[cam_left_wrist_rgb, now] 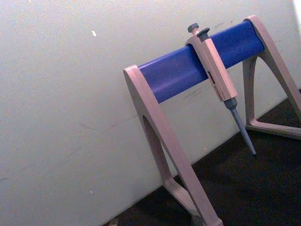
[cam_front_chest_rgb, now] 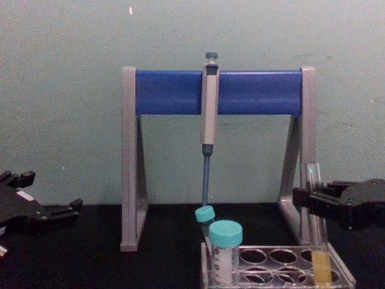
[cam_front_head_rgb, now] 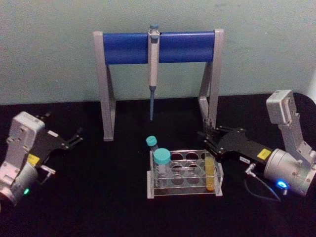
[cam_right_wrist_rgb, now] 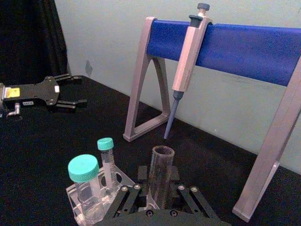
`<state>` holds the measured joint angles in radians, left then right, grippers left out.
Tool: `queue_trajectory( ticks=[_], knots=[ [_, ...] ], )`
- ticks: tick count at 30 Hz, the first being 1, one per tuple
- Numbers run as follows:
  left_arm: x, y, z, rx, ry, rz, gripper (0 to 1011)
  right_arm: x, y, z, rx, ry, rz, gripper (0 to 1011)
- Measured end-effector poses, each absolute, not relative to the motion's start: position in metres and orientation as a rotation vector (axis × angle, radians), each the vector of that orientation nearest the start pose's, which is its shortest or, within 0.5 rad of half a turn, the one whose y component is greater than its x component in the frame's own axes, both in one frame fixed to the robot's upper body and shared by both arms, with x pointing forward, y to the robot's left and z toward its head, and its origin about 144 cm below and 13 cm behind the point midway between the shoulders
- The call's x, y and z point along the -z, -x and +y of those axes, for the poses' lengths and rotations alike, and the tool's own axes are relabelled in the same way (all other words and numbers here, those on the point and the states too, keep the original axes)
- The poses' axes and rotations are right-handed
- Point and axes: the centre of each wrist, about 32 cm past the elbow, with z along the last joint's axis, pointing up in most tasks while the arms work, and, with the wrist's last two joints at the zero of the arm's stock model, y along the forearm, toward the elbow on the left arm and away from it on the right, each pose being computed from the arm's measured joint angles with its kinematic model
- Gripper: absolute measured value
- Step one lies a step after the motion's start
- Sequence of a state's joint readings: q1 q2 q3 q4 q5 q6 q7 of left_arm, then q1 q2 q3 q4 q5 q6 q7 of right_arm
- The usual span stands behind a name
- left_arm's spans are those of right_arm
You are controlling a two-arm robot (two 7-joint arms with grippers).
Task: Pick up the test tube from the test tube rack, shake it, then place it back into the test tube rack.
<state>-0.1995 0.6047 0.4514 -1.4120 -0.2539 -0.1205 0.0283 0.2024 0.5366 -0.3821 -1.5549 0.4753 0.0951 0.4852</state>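
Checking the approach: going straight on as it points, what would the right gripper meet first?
The tall clear glass test tube of yellow-orange liquid, upright in the low clear plastic rack, directly ahead of the black right gripper; how close is unclear. The left gripper sits parked at far left.

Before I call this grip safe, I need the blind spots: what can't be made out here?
Right wrist view: the tube's lower, liquid-filled end and much of the rack are hidden behind the right gripper.
Chest view: the rack's base is cut off by the bottom edge.
Head view: whether the right gripper touches the tube is too small to judge.
The left gripper is parked open, far left.
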Motion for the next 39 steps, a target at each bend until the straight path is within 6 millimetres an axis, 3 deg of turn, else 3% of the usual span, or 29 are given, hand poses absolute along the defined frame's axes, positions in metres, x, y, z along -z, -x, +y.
queue_trajectory(
  ticks=[4,39],
  knots=[
    [-1.1397,-0.4886,0.3097,-1.248,-0.305,-0.285,1001,-1.1842,-0.4945,-0.2777,0.77,0.146,0.023,233],
    [-1.1398,-0.4886,0.3097,-1.248,-0.305,-0.285,1001,-1.1832,-0.4932,-0.2798,0.76,0.096,0.016,233]
  ],
)
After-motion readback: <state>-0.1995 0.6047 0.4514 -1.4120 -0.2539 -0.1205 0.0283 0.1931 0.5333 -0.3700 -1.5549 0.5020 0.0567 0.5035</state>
